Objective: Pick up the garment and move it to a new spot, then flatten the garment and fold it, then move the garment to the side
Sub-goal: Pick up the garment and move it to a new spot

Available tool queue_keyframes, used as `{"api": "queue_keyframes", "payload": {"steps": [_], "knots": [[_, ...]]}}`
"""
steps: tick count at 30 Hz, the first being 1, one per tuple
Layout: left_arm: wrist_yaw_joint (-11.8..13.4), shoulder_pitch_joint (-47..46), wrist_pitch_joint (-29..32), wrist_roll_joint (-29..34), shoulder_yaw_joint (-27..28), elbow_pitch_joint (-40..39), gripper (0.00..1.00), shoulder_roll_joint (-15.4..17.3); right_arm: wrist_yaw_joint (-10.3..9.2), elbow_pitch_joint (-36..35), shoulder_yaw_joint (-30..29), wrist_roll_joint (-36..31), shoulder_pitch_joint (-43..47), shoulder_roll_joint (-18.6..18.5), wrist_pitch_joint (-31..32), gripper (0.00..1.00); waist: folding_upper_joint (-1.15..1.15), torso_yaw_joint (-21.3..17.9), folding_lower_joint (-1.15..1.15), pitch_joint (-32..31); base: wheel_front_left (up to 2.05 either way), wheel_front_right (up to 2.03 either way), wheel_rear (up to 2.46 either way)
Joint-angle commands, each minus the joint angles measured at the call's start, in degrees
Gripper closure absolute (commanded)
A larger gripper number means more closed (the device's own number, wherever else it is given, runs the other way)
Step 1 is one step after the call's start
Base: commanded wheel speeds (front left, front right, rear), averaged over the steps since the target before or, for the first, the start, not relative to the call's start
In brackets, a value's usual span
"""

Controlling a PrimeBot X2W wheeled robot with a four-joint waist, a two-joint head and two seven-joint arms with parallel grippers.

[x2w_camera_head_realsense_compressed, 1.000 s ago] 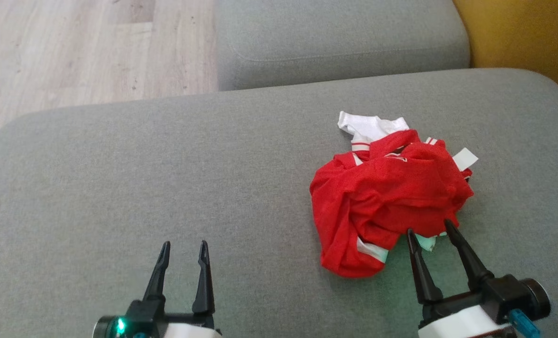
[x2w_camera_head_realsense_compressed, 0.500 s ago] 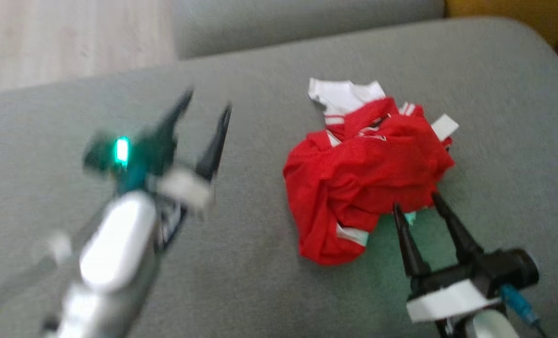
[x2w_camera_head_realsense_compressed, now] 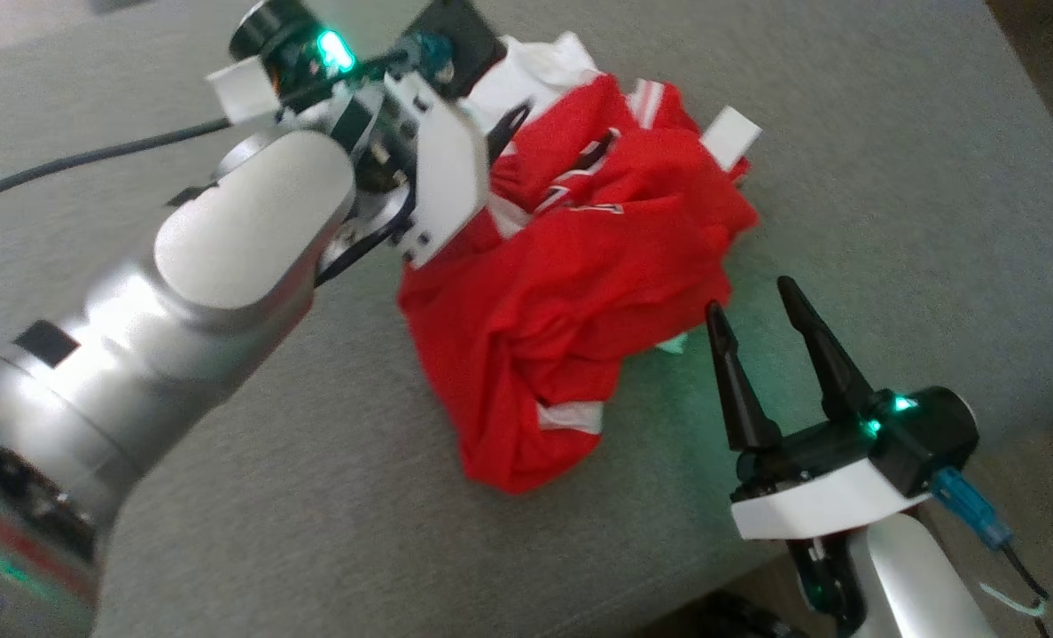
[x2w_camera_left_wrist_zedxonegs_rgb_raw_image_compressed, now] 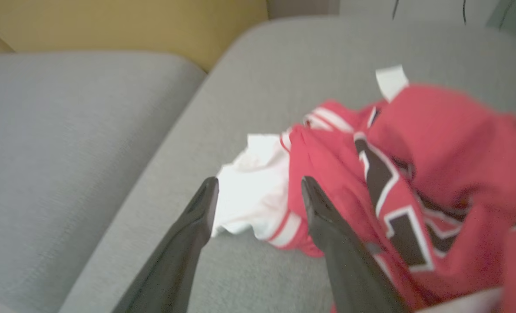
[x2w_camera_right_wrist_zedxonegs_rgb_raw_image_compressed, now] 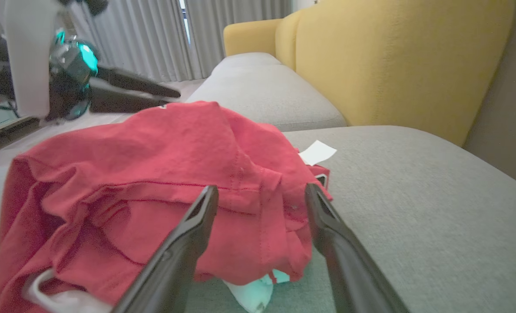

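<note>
One crumpled red garment (x2w_camera_head_realsense_compressed: 571, 292), white trim

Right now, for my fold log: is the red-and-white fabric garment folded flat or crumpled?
Crumpled: the red-and-white fabric garment lies in a creased heap on the grey sofa cushion.

Soft, even daylight in all 3 views; no hard shadows, only a faint one under the garment (x2w_camera_head_realsense_compressed: 580, 283). Head view: a bit soft overall, glare on the pale left forearm (x2w_camera_head_realsense_compressed: 243, 230), lower-left corner smeared w/ colour fringing. Green lamp glow tinted the cushion (x2w_camera_head_realsense_compressed: 846, 177) by the right gripper (x2w_camera_head_realsense_compressed: 749, 294). Left wrist view: motion blur thruout, worst at right; left gripper (x2w_camera_left_wrist_zedxonegs_rgb_raw_image_compressed: 258, 180) fingers (x2w_camera_left_wrist_zedxonegs_rgb_raw_image_compressed: 188, 243) out of focus at btm. Right wrist view: sharpest; light came thru the curtains (x2w_camera_right_wrist_zedxonegs_rgb_raw_image_compressed: 153, 39) at back, teal glow top left, wide-angle stretch twd edges.
</note>
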Motion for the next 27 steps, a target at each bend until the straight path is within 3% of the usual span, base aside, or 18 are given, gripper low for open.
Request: {"api": "queue_keyframes", "payload": {"steps": [1,4,9,15,17,21,27], "knots": [[0.1,-4.1,1.9,-1.8,-1.9,-0.3,0.00,2.5,-0.04,-1.7,1.9,0.9,-1.4,-0.3,-0.6,0.00,0.00,-5.0,-0.02,4.3,0.00,0.00,0.00],[0.1,-7.7,5.3,-4.9,-9.1,1.4,0.00,5.6,-0.04,-1.9,3.6,2.7,-2.1,-0.3,-0.6,0.00,0.00,-7.6,-0.02,6.3,0.00,0.00,0.00],[0.1,-6.2,7.6,-1.6,-9.8,0.5,0.00,7.6,-0.04,-1.8,4.8,4.7,-2.3,-0.3,-0.6,0.00,0.00,-9.8,-0.02,7.8,0.00,0.00,0.00],[0.1,-3.0,12.2,-2.7,-9.8,-2.4,0.00,9.1,-0.04,-1.6,5.4,5.8,-2.5,-0.3,-0.6,0.00,0.00,-11.2,-0.02,8.3,0.00,0.00,0.00],[0.1,-2.0,14.3,-2.4,-9.8,-3.8,1.00,10.0,-0.04,-1.6,5.4,6.0,-2.5,-0.3,-0.6,0.00,0.00,-11.6,-0.02,8.2,0.00,0.00,0.00],[0.1,-0.2,16.1,0.1,-9.8,-9.0,1.00,11.7,-0.04,-1.3,4.9,5.9,-2.1,-0.3,-0.6,0.00,0.00,-11.4,-0.02,7.1,0.00,0.00,0.00],[0.1,-1.6,6.6,0.1,-9.8,-11.5,1.00,10.6,-0.04,-0.6,3.8,3.0,-0.2,-0.3,-0.6,0.00,0.00,-7.8,-0.02,1.5,0.00,0.00,0.00]]}}
